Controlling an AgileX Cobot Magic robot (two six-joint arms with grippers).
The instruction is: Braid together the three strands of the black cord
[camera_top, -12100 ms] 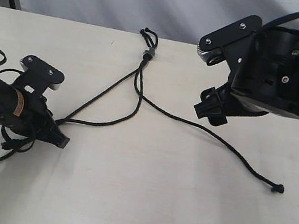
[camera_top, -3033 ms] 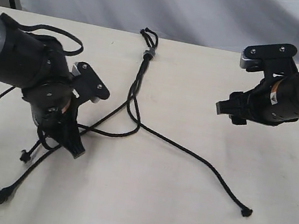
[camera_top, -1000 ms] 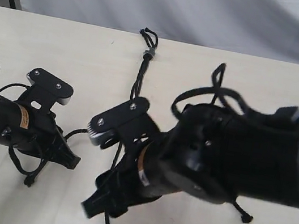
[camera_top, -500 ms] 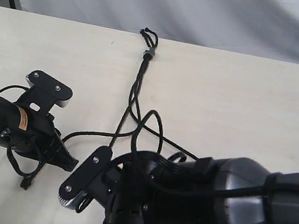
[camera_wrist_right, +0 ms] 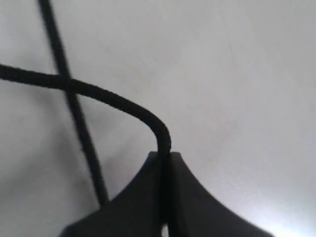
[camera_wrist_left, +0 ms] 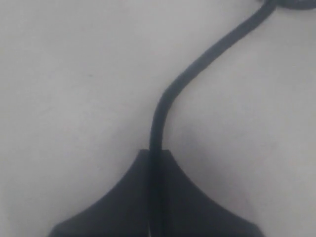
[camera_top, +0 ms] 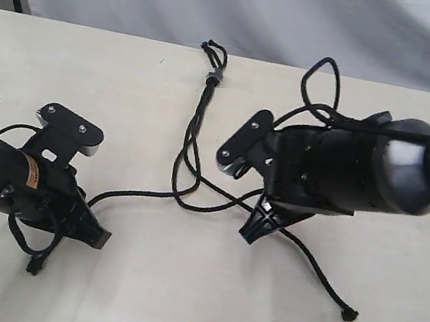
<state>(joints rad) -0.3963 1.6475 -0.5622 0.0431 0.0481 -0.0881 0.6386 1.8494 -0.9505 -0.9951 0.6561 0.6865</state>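
Left hand [camera_top: 95,233] clenched on thin black rope strand [camera_wrist_left: 157,123], right hand [camera_top: 251,231] likewise clenched on second strand [camera_wrist_right: 123,102], above pale bench [camera_top: 176,295].

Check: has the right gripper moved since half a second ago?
Yes. The right gripper has moved rightward and closer to the cord's grey band, shut on a strand.

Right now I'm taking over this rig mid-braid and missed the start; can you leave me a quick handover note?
Left tool: shut on the left strand, low on the left side.
Right tool: shut on the second strand, right of centre.
Third strand: loose on the table, knotted tip at front right.
Grey band: at the far edge.
Done: two strands gripped; strands cross below the band.
To do: nearly all the braiding, it seems.
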